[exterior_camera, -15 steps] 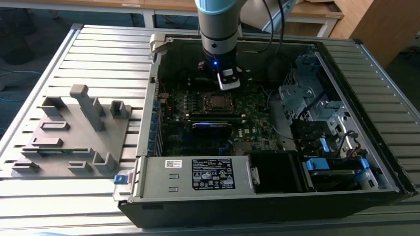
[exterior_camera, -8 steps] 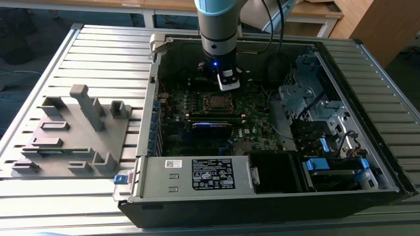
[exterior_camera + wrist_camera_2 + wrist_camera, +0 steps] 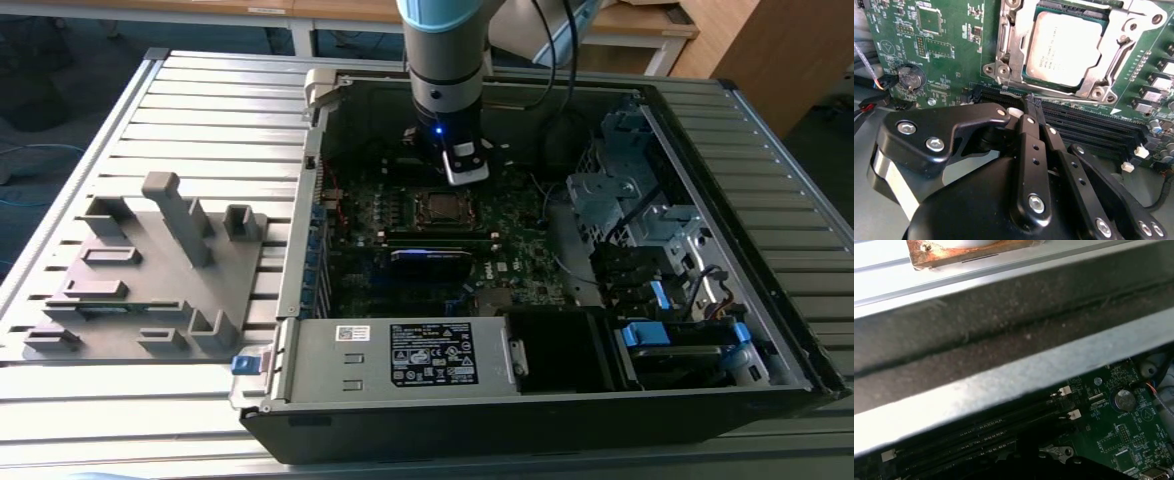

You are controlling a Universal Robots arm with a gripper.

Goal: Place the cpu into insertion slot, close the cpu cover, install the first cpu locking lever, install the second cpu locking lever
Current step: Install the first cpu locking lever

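Hovering over the motherboard (image 3: 944,45), your tool (image 3: 1032,104) was closed and empty; the cpu (image 3: 1064,47) sat beneath the lowered cpu cover (image 3: 1009,50), but whether it was locked down was unclear.

On the worktop (image 3: 200,110), an open computer case (image 3: 561,425), with a fixture plate (image 3: 147,280) beside it at the exterior view's left. Flat inside the case, the motherboard (image 3: 521,225), and a drive cage (image 3: 621,190) to its right. In the insertion slot (image 3: 1069,6), the cpu (image 3: 1064,47), framed by the cpu cover (image 3: 1013,40); memory slots (image 3: 1094,122) just beside.
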